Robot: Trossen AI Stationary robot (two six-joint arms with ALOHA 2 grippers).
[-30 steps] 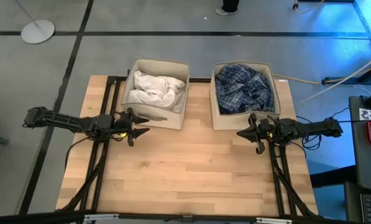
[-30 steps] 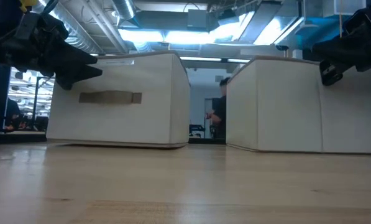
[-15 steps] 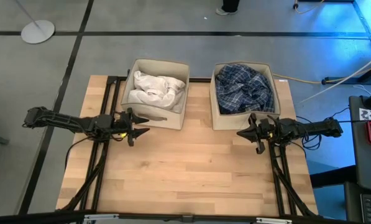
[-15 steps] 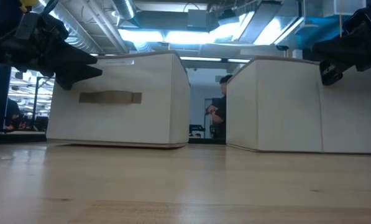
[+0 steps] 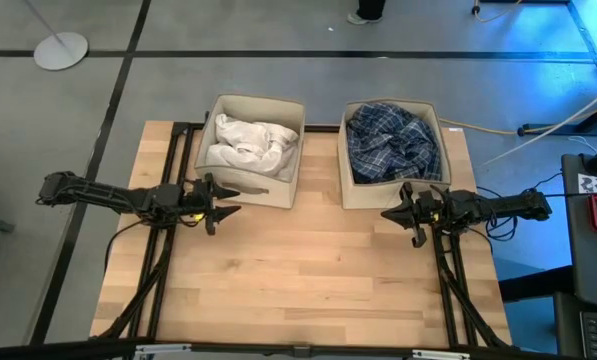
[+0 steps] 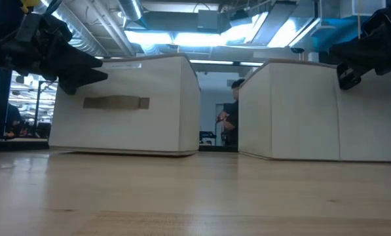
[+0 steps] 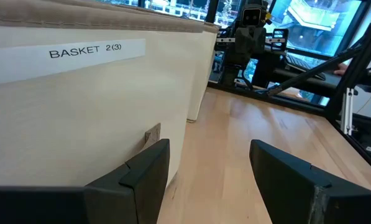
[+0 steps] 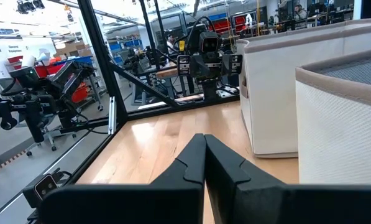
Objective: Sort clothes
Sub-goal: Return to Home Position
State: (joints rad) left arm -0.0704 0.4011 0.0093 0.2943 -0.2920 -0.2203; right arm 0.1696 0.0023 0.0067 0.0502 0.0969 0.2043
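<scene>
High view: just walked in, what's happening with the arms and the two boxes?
Sorting looks finished. White shirts lie in the left box, and the blue plaid shirt fills the right box. No garment shows on the table. Both arms hang in front of the boxes holding nothing: the left gripper by the left box's front with jaws open, the right gripper before the right box with jaws shut.

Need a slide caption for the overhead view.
White shirts in left box, plaid shirt in right box; left gripper open, right gripper shut.
</scene>
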